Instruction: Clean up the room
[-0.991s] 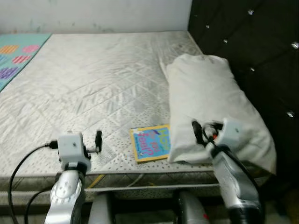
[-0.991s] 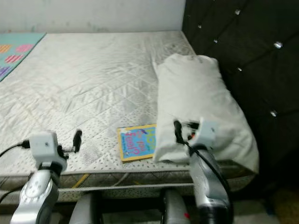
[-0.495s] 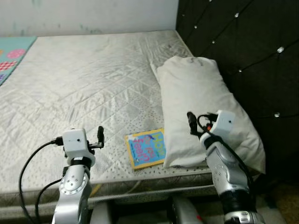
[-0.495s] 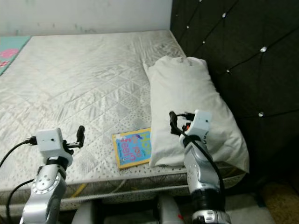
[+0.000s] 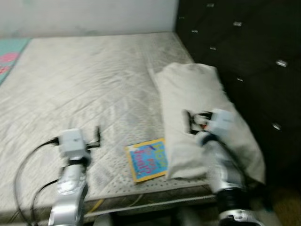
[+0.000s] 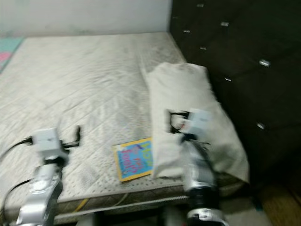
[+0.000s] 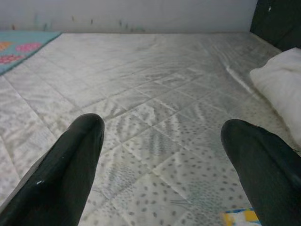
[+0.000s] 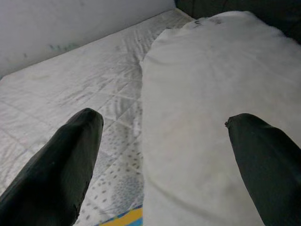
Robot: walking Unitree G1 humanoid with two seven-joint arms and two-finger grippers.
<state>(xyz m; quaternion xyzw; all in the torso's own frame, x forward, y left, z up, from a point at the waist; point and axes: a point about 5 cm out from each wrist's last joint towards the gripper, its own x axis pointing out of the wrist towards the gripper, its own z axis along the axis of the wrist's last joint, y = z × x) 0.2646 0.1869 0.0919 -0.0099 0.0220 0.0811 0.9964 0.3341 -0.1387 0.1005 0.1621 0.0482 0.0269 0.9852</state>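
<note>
- My right gripper hovers open over the white pillow.
- My left gripper hangs open above the mattress, near a colourful book.

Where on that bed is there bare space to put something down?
Most of the mattress is bare: the wide stretch from the far wall to the near edge, bordered on the right by the pillow. It is crowded near the headboard, where the pillow lies with the book tucked against its near corner.
</note>
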